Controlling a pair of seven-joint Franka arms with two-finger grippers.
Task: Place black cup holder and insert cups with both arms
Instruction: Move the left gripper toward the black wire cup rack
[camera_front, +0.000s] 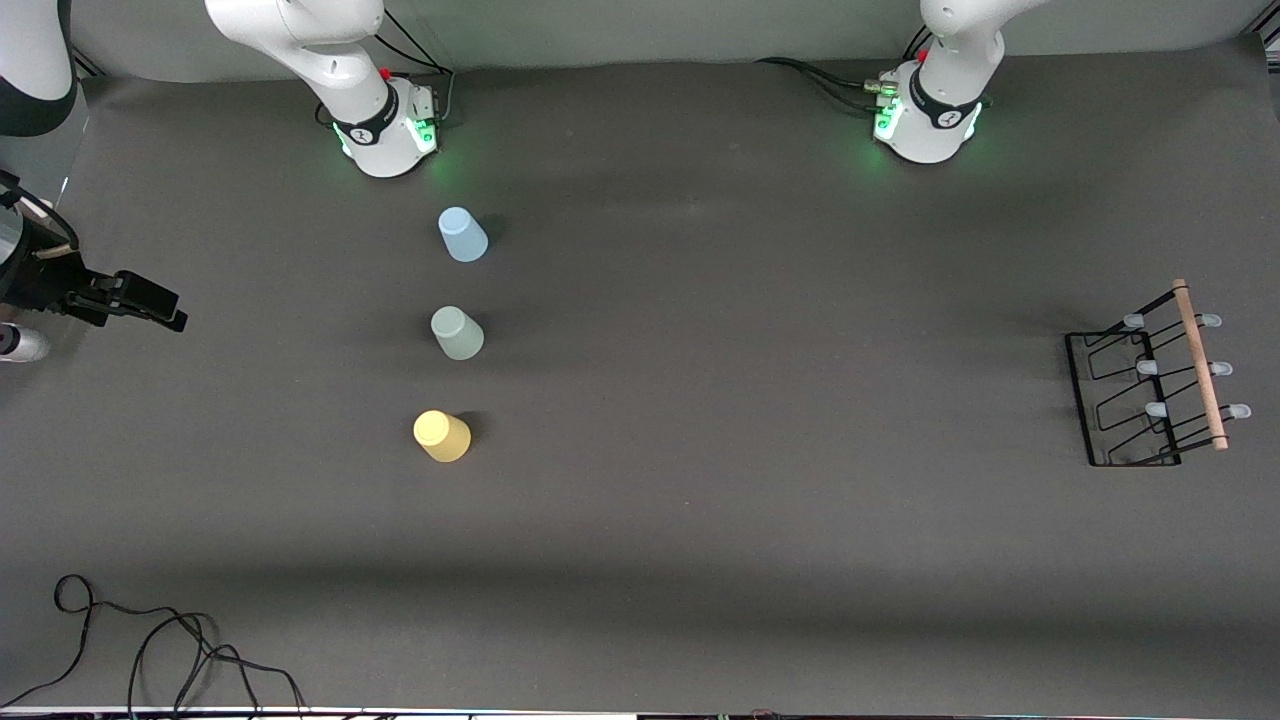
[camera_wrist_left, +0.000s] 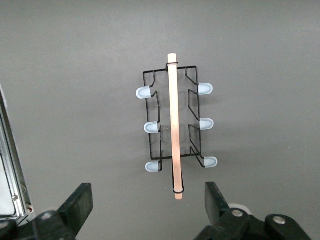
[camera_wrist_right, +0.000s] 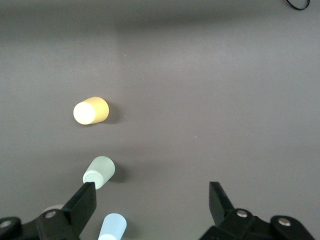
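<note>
Three small tapered plastic cups stand upside down in a line on the dark grey table, toward the right arm's end: the light blue cup closest to the right arm's base, the pale grey-green cup next, and the yellow cup nearest the front camera, each apart from its neighbour. Over at the left arm's end sits the thin black wire cup holder, upright on its rectangular base, with six pale blue-capped prongs sticking out in two rows of three and a light wooden rod handle running along its top. Nothing touches it, and it is well apart from the cups. The left gripper hangs in the air above the holder, looking straight down on it, fingers spread wide and holding nothing. The right gripper hovers high over the table beside the row of cups, fingers also wide apart and empty, with the grey-green and blue cups showing just past one fingertip in its wrist view. The black right gripper pokes in at the edge of the front view, and loose black cables curl on the table near the front camera.
</note>
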